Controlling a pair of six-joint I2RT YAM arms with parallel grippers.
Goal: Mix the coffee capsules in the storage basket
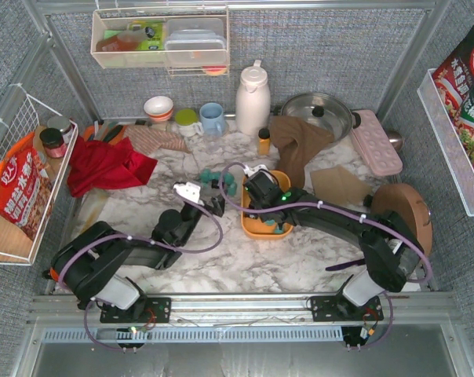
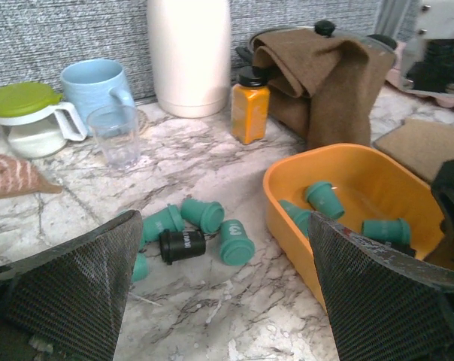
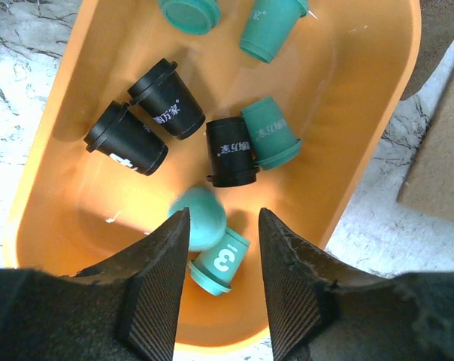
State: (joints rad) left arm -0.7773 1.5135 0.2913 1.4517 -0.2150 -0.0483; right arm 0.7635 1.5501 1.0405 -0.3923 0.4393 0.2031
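While looking down past the right gripper (image 3: 223, 226), found its jaws partway apart and clamped on nothing. Saw a teal capsule marked 3 (image 3: 221, 263) lying in the gap between the dark fingers (image 3: 155, 301), touching neither as far as could be told. Saw a blurred teal capsule (image 3: 197, 214) just beyond it. Counted more coffee capsules (image 3: 270, 134) on the floor of the orange storage basket (image 3: 362, 113). Made out three black capsules (image 3: 127, 139) around the middle, one teal pod pressed against the rightmost black, and two more teal at the end away from the fingers. From the top view, placed the basket near the middle of the marble table (image 1: 245, 267), directly beneath the right gripper.

Found the left gripper (image 2: 225, 248) spread fully wide and holding nothing, well above the table just left of the basket. Spotted a loose cluster (image 2: 203, 214) lying on the marble ahead of it, outside the basket just to the left of it: several teal pods and one black pod (image 2: 182, 244).

Farther off, noted a clear glass (image 2: 116, 135), a blue mug (image 2: 92, 83), a green-lidded jug (image 2: 28, 116) and a white thermos (image 2: 189, 53). Also noted there a small amber bottle (image 2: 249, 105) and a brown cloth (image 2: 325, 83) draped over a pot. At far left, noted a red cloth (image 1: 103, 165).
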